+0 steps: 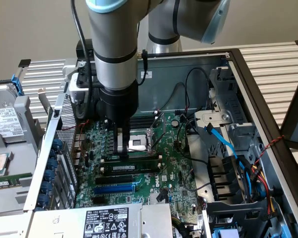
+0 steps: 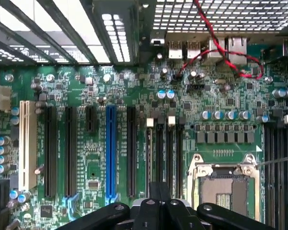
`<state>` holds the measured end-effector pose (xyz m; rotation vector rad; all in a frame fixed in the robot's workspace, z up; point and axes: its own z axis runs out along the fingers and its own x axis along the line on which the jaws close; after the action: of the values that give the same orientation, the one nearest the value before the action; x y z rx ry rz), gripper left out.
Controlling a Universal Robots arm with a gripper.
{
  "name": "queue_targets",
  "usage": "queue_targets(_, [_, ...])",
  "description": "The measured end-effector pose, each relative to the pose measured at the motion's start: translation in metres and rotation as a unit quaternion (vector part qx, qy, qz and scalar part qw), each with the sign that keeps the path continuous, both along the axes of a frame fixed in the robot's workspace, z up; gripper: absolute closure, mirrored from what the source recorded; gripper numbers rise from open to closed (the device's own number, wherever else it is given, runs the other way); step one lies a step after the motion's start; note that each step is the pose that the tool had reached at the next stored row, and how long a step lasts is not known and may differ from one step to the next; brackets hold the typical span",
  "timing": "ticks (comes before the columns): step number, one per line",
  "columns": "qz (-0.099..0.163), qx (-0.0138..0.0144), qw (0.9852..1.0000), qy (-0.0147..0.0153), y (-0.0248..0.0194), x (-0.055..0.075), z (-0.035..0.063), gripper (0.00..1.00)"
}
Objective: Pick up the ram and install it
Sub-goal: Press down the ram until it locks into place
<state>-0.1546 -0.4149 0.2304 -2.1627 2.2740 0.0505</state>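
From the exterior view, the arm (image 1: pixel 113 54) reaches down into an open computer case (image 1: pixel 248 89), its fingers (image 1: pixel 123 148) pinched together and pressing on the top edge of the ram (image 1: pixel 131 167). The ram lies level in a slot on the green board (image 1: pixel 174 168), just beside the empty processor socket (image 1: pixel 138 144). A blue slot (image 1: pixel 114 188) runs parallel a little nearer the camera, with a black one between. Blue cables (image 1: pixel 223 141) trail across the drive bay on the exterior view's right.

In the wrist view, the fingers (image 2: pixel 158 201) are clenched over the end of the ram (image 2: pixel 149 158), which stands edge-on in its slot. The blue slot (image 2: pixel 110 148) and the socket (image 2: pixel 228 184) flank it. A red-and-black wire (image 2: pixel 221 52) loops near the rear ports.
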Motion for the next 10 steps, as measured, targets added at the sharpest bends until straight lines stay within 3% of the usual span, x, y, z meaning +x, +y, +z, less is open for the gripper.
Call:
queue_targets(3, [0.0, 0.0002, 1.0, 0.0, 0.0014, -0.0121, -0.0018, 0.89])
queue_targets(10, [0.0, -0.0001, 1.0, 0.0002, 0.0014, -0.013, 0.0008, 0.89])
